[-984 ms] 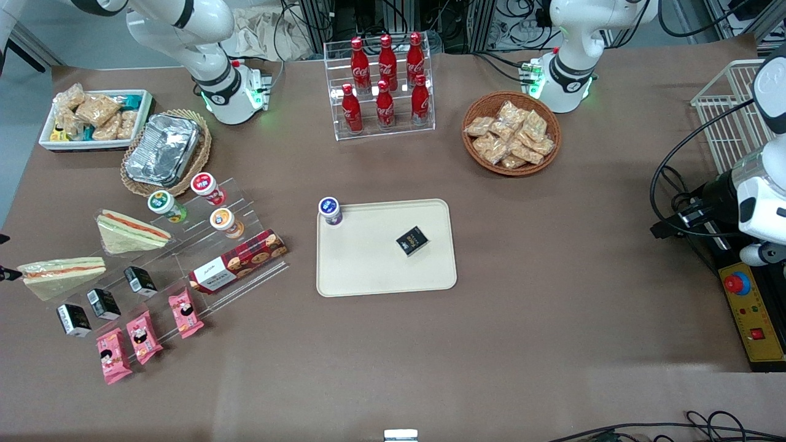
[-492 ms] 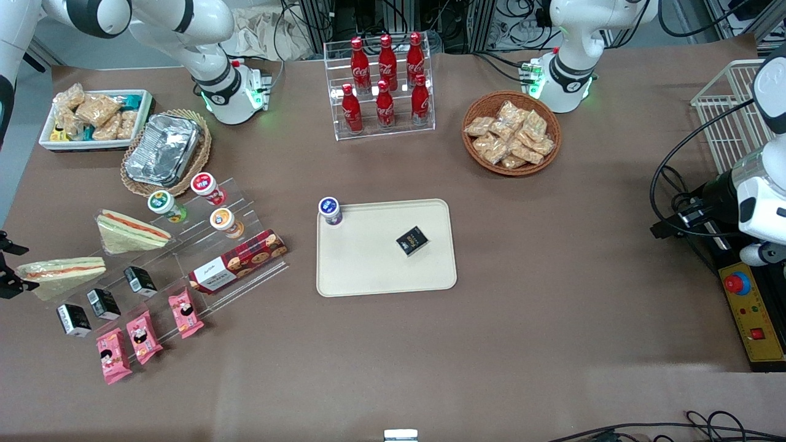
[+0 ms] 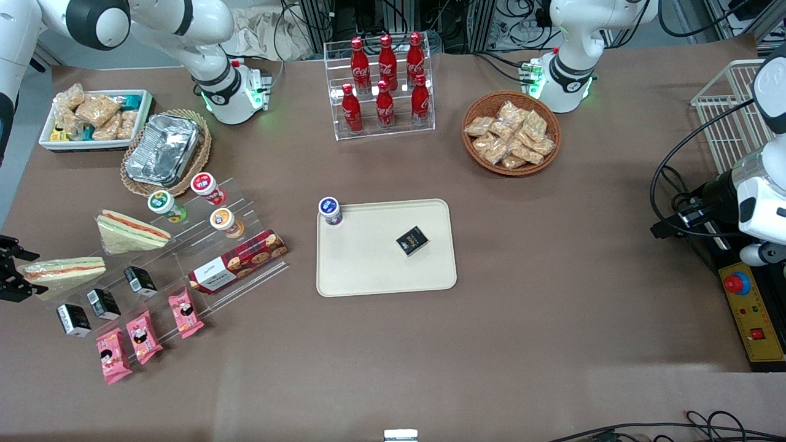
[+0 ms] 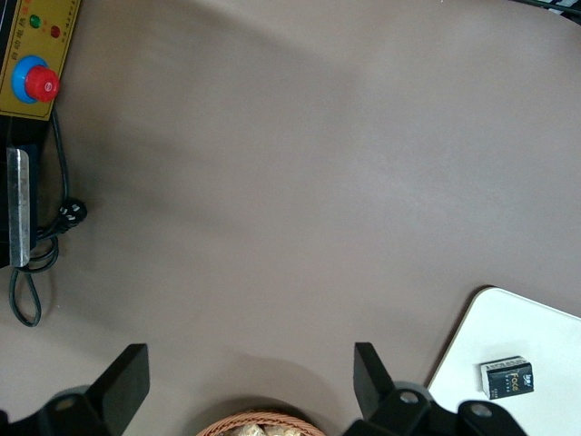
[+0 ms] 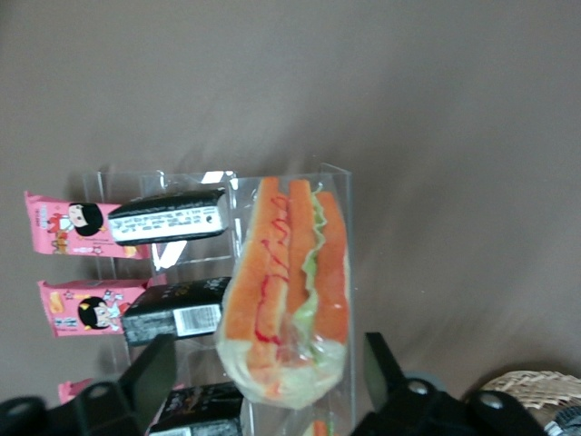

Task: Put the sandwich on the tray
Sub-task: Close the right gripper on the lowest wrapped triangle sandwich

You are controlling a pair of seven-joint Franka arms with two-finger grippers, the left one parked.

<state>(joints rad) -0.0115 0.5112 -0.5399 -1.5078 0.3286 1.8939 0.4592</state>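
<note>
The sandwich point(image 3: 64, 272), a clear-wrapped wedge with an orange-red stripe, lies on a clear stepped stand at the working arm's end of the table. My gripper point(image 3: 19, 270) is open at the sandwich's wide end, one finger on each side of it, not closed on it. In the right wrist view the sandwich point(image 5: 289, 291) sits between the spread fingers point(image 5: 152, 374) of my gripper point(image 5: 268, 386). A twin wedge point(image 3: 131, 232) lies on the same stand, farther from the front camera. The cream tray point(image 3: 368, 270) lies mid-table; it also shows in the left wrist view point(image 4: 531, 327).
On the tray are a small black box point(image 3: 412, 240) and a yogurt cup point(image 3: 330, 210) at a corner. Beside the sandwich on the stand are black boxes point(image 3: 103, 303), pink packets point(image 3: 144, 336), a biscuit box point(image 3: 238, 261) and cups point(image 3: 226, 222). A foil container point(image 3: 163, 150) sits farther back.
My gripper has come in from the table's edge toward the sandwich and now straddles its wide end. The sandwich has barely shifted.
</note>
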